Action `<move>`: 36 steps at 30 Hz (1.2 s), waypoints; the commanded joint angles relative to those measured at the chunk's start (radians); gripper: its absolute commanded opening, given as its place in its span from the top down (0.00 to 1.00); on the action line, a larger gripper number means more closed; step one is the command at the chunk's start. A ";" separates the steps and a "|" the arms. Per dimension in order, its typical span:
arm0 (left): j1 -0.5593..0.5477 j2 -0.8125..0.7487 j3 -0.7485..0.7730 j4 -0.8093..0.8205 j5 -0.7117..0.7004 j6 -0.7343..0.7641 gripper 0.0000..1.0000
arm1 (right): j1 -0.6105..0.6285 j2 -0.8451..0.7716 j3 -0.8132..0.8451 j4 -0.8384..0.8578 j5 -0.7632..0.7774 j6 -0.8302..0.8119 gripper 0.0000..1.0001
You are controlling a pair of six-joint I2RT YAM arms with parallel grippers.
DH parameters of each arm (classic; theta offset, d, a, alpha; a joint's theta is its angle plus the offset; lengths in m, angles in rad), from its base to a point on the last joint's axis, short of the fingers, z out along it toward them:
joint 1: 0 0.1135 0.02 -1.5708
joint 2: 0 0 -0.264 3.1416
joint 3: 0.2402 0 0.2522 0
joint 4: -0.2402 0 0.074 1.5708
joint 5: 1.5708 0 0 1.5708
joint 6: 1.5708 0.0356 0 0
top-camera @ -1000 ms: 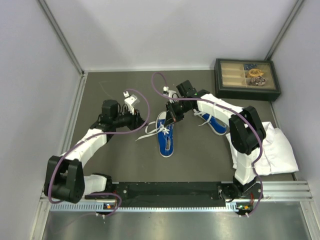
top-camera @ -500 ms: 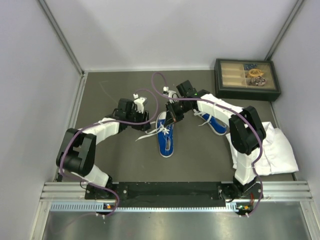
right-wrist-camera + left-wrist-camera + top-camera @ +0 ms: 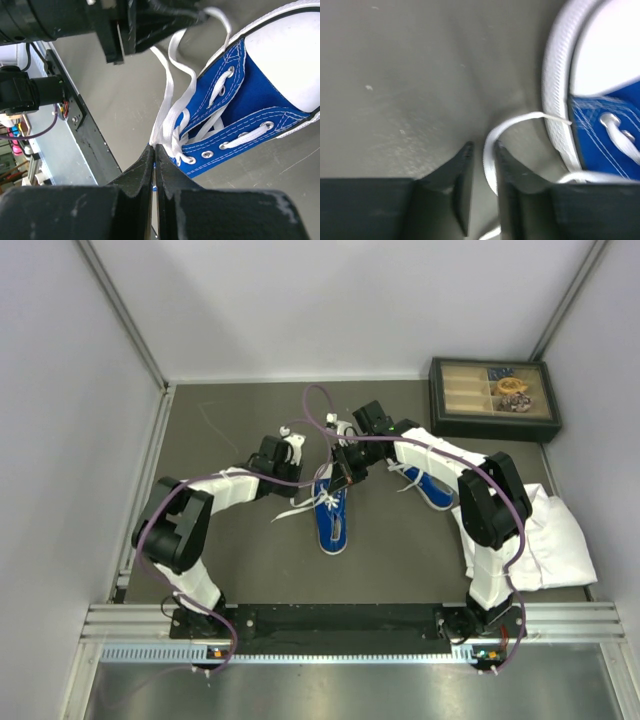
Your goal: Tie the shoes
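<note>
the blue sneaker (image 3: 331, 515) lies at the centre of the top view, toe toward the upper edge, its white laces (image 3: 172, 100) loose and spilling left over the desk (image 3: 250, 570). the second sneaker (image 3: 430, 490) sits just right of it, partly under the right arm. the right fingers (image 3: 137, 172) are pressed together on a strand coming off the eyelets, probably to hold it taut. the left fingers (image 3: 457, 175) stand narrowly apart beside the toe cap with a lace loop (image 3: 491, 150) between them, not yet pinched, likely placed to catch it.

Your top view: bright, even, diffuse light, soft shadows. Your left wrist: dimmer, shoe (image 3: 556, 100) and lace (image 3: 489, 156) blurred. Your right wrist: sharper, near fingers (image 3: 134, 181) soft.
</note>
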 commanded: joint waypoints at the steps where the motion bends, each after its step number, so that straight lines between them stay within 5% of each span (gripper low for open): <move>1: -0.020 0.054 0.084 -0.097 -0.152 0.004 0.77 | -0.007 0.010 0.028 0.022 -0.012 0.004 1.00; 7: -0.019 0.072 0.095 -0.138 -0.166 0.002 1.00 | -0.007 0.011 0.025 0.025 -0.003 0.004 1.00; 18: -0.003 -0.449 -0.241 0.217 0.237 -0.047 1.00 | -0.007 0.007 0.020 0.036 -0.001 -0.002 1.00; 24: -0.028 -0.604 -0.344 0.238 0.573 0.014 1.00 | -0.010 0.014 0.026 0.045 -0.006 -0.013 1.00; 36: -0.245 -0.402 -0.218 0.331 0.788 0.281 1.00 | -0.020 0.046 0.088 -0.005 -0.093 -0.123 1.00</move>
